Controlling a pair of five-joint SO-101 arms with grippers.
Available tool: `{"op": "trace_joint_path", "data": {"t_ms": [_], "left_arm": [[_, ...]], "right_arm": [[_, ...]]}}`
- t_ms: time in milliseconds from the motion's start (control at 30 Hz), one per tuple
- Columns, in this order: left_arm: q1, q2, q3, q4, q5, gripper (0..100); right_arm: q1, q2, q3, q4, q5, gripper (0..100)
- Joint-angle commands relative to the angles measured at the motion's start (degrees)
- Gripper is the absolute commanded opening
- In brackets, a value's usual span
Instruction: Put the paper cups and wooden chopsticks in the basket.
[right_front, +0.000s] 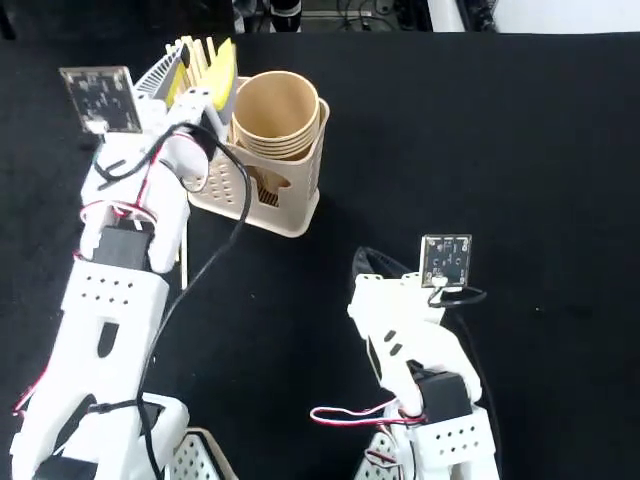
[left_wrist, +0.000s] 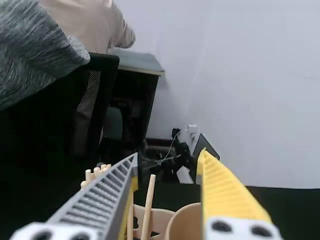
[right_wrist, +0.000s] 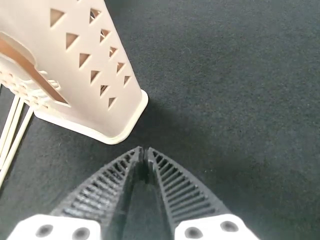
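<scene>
**Holding: counter, one basket, part-filled**

- Counter: black cloth, and it carries every item below.
- Left arm: stretched to the far-left end of the basket. Left pincer is released and poised over the sticks there. One stick rises in the gap between the jaws without touching either, which reads as an approach to grip it, not yet a grip.
- Right arm: parked on the near right, apart from the basket. Right pincer is clenched on nothing, its tips just above the cloth (judged idle, keeping out of the other arm's way).
- Basket: pale, perforated and upright at the far left of the counter.
  - Contents, right part: paper cups, nested in one stack with mouths up and rims above the basket wall.
  - Contents, far-left end: wooden chopsticks, a bundle standing on end and leaning slightly.
- Loose chopsticks: thin pale sticks lying flat on the counter beside the basket's near-left side, close along the left arm (count unclear).
</scene>
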Motion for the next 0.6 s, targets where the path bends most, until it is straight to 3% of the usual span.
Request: {"op": "trace_joint_path", "data": {"t_ms": [0, 300, 400, 567], "left_arm": [[-0.31, -0.88, -9.98, 10.55, 0.18, 20], [-19.38, 1.05, -32.84, 48.97, 0.18, 20], [-25.36, 5.98, -34.42, 53.45, 0.09, 20], [-26.86, 24.18, -37.14, 53.89, -2.55, 20]], "right_arm": [[-0.53, -2.95, -0.13, -0.09, -0.62, 1.2], [-0.62, -2.95, -0.13, -0.09, -0.62, 1.2], [-0.70, -2.95, -0.13, -0.09, -0.62, 1.2], [-0.70, -2.95, -0.13, 0.00, -0.62, 1.2]]}}
